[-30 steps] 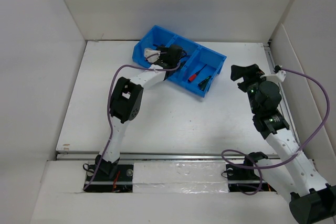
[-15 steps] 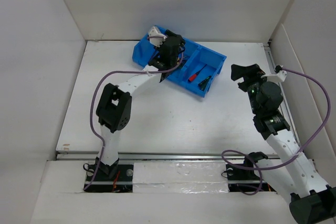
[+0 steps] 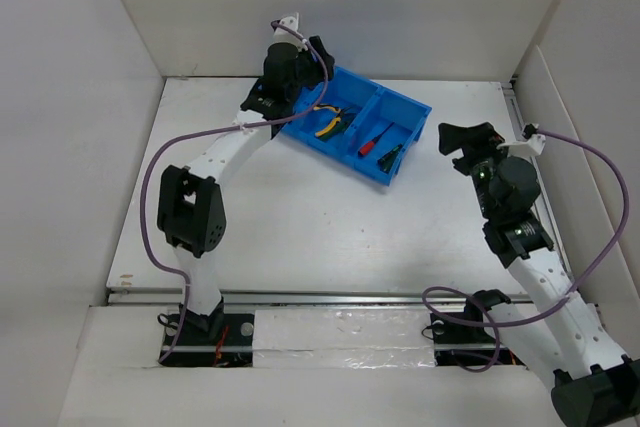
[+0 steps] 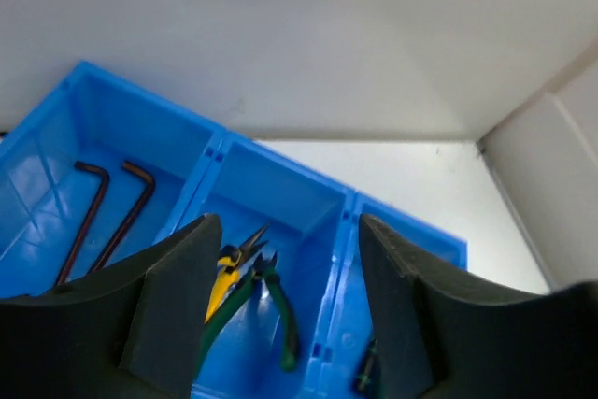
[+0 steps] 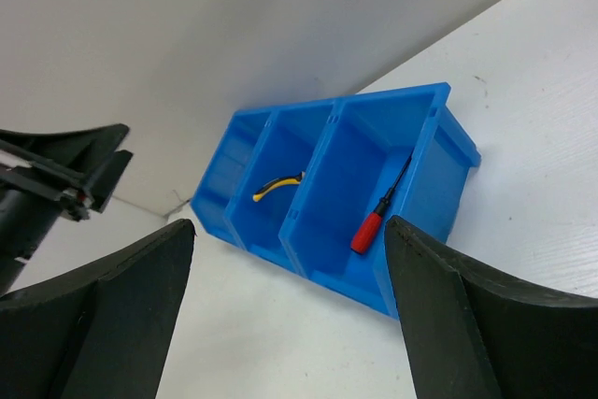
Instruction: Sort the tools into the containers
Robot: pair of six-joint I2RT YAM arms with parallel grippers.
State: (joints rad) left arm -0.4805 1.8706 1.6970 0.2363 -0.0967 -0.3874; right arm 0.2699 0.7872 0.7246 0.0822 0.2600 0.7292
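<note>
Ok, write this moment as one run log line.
left gripper: open, over blue bin | right gripper: open, empty | hex keys, pliers, screwdrivers: separate compartments

Top cam high, looks down, far. L wrist cam close above, R farther (oblique); all share bright blue three-compartment plastic bin [image 3: 415, 110].

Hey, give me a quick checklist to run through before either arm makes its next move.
1. Left gripper open and empty: ok.
2. Right gripper open and empty: ok.
3. Hex keys in one end compartment of the blue bin: ok.
4. Pliers in the middle compartment: ok.
5. Red screwdriver and green screwdriver in the other end compartment: ok.
6. No stray tools on the table: ok where visible; beneath the arms, cannot tell.
</note>
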